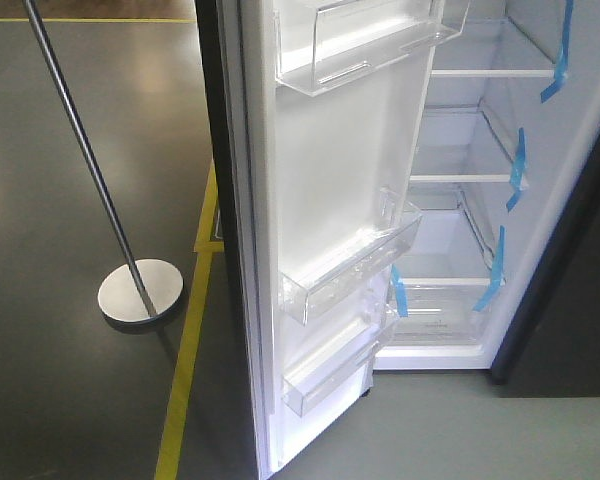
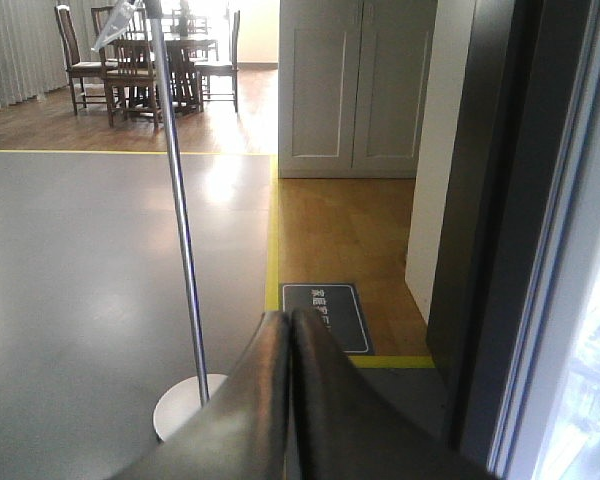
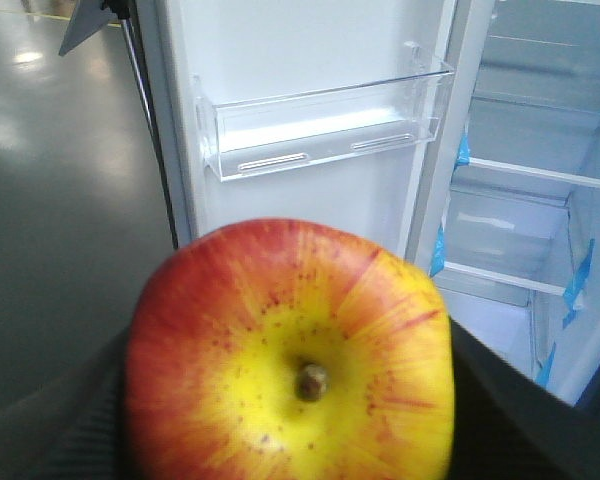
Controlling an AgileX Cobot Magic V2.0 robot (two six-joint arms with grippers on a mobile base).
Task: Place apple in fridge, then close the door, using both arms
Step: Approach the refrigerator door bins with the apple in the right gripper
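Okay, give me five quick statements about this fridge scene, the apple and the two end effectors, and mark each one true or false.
1. The door of the fridge stands open. True.
2. The apple lies on a fridge shelf. False: the right end effector holds it in front of the open fridge.
3. The left end effector is shut with nothing in it. True.
4. The tape on the shelf edges is red. False: it is blue.
5. A metal pole on a round base stands on the floor beside the door. True.
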